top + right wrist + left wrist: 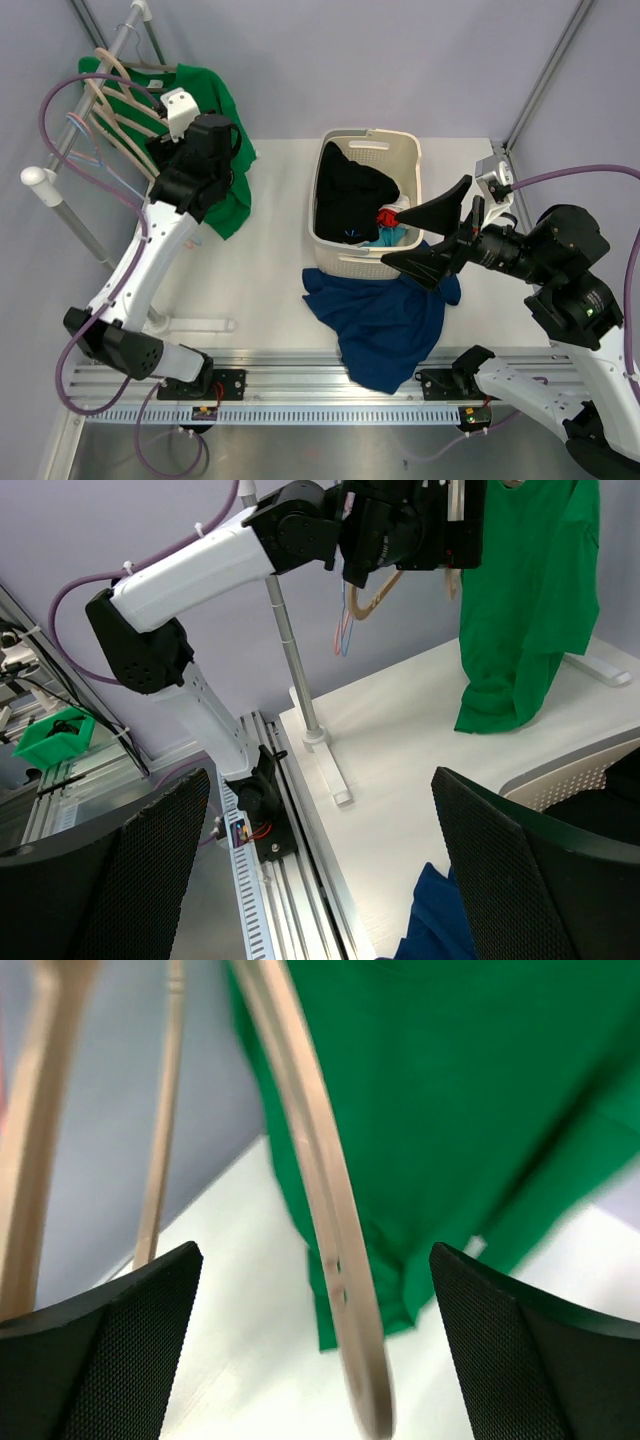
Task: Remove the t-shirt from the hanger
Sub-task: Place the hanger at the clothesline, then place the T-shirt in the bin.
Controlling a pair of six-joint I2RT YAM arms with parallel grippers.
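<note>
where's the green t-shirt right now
In the top view the green t-shirt hangs at the far left, by the wooden hangers on the clothes rack, left of the white laundry basket.

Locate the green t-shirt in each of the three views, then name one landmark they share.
Top external: green t-shirt at upper left, partly behind the left arm.
Left wrist: fills the upper right, behind a wooden hanger.
Right wrist: upper right, hanging from the top edge.
Shared landmark: the white table.
</note>
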